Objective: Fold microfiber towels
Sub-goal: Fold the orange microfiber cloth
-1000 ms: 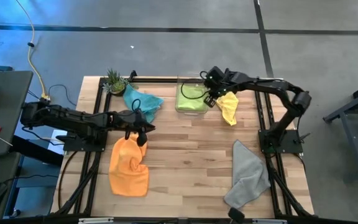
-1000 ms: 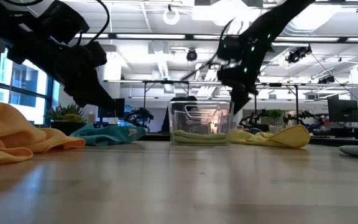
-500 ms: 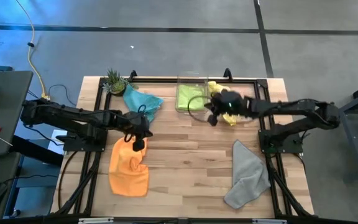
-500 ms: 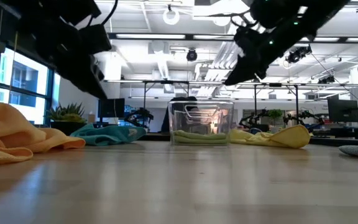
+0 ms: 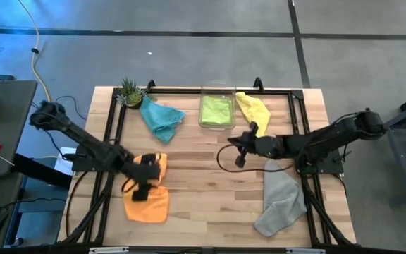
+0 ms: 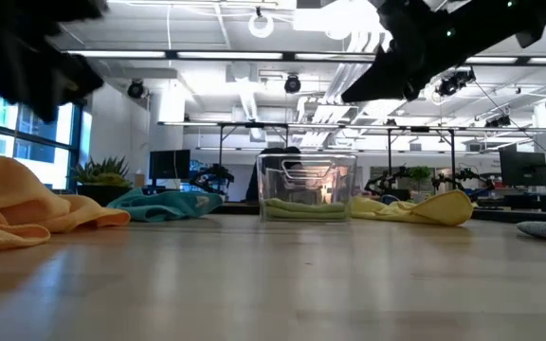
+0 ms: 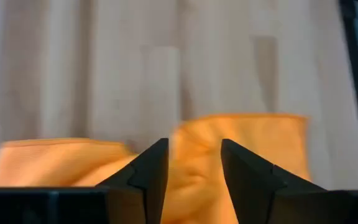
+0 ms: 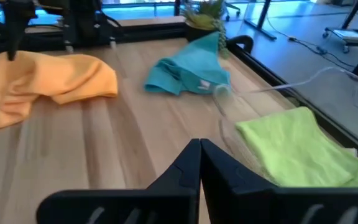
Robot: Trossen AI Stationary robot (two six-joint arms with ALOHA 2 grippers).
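The crumpled orange towel (image 5: 150,201) (image 7: 253,140) lies on the table's near left. My left gripper (image 5: 141,189) (image 7: 194,149) hangs just over it, open, with orange cloth showing between and beyond the fingers; I cannot tell whether they touch it. My right gripper (image 5: 238,154) (image 8: 199,144) hovers shut and empty above bare wood near the table's middle. The teal towel (image 5: 162,118) lies bunched at the far left. The lime green towel (image 5: 216,109) lies in the bin, and the yellow towel (image 5: 254,109) lies loosely crumpled beside it. The grey towel (image 5: 282,197) lies at the near right.
A clear plastic bin (image 5: 204,125) (image 6: 306,180) stands at the far middle. A small potted plant (image 5: 129,92) sits in the far left corner. Black frame rails (image 5: 111,127) run along the table's sides. Bare wood lies between the orange and grey towels.
My left gripper has left the teal towel's near side, swung toward the near edge and now tips down over the orange towel. My right gripper has drawn back from the bin and yellow towel toward the table's middle, staying shut.
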